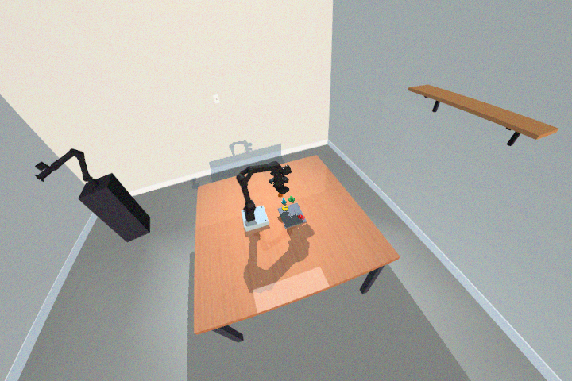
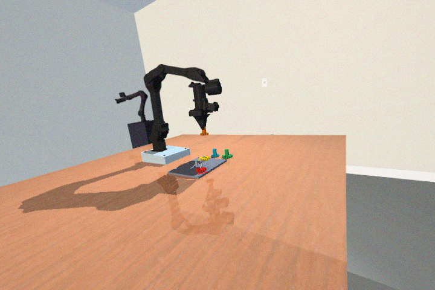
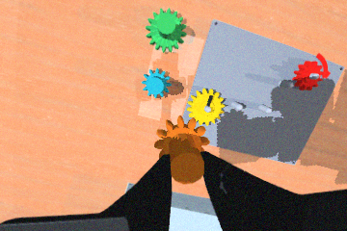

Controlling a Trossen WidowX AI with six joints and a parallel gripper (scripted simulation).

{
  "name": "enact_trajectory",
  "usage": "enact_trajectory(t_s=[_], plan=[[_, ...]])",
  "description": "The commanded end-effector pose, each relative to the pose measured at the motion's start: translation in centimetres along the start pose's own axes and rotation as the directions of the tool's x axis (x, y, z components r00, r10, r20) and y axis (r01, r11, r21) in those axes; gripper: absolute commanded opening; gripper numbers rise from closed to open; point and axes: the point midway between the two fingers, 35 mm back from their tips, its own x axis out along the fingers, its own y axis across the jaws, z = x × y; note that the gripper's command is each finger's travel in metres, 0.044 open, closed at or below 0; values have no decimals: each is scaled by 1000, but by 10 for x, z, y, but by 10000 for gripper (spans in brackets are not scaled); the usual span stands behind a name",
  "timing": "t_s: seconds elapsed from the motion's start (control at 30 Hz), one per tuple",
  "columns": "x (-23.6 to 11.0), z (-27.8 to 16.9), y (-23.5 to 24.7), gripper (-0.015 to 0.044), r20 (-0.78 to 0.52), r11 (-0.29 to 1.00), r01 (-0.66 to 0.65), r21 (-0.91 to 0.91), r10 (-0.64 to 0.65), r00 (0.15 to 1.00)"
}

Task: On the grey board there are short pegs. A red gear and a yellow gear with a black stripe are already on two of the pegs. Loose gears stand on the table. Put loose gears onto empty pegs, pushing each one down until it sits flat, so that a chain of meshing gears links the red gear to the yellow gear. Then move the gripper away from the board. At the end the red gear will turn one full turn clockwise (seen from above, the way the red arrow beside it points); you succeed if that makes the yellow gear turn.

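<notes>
My gripper point(image 2: 203, 128) point(image 3: 185, 159) is shut on the handle of the orange gear point(image 2: 203, 133) point(image 3: 181, 129) and holds it high above the table. In the wrist view the orange gear appears just below the yellow gear point(image 1: 285, 208) point(image 2: 204, 158) point(image 3: 202, 113), which has a black stripe and sits on the grey board point(image 1: 290, 222) point(image 2: 183, 169) point(image 3: 249, 43). The red gear point(image 1: 300, 217) point(image 2: 200, 170) point(image 3: 304, 79) sits near the board's right edge, with the red arrow beside it. Bare pegs, including one peg point(image 3: 237, 105) and another peg point(image 3: 265, 109), stand between them. Part of the board is in shadow.
A green gear point(image 1: 291, 198) point(image 2: 226, 153) point(image 3: 166, 31) and a smaller blue gear point(image 1: 284, 202) point(image 2: 214, 153) point(image 3: 155, 84) stand upright on the table beside the board, handles up. The arm's pale base plate point(image 1: 261, 217) point(image 2: 177, 151) point(image 3: 193, 218) lies on the other side of the board.
</notes>
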Motion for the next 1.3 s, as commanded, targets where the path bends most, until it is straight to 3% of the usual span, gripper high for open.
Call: enact_trajectory(t_s=[0.0, 1.27], plan=[[1, 5, -7, 0, 9, 1000, -6, 7, 6, 1000], [37, 28, -100, 0, 17, 1000, 3, 4, -4, 1000]])
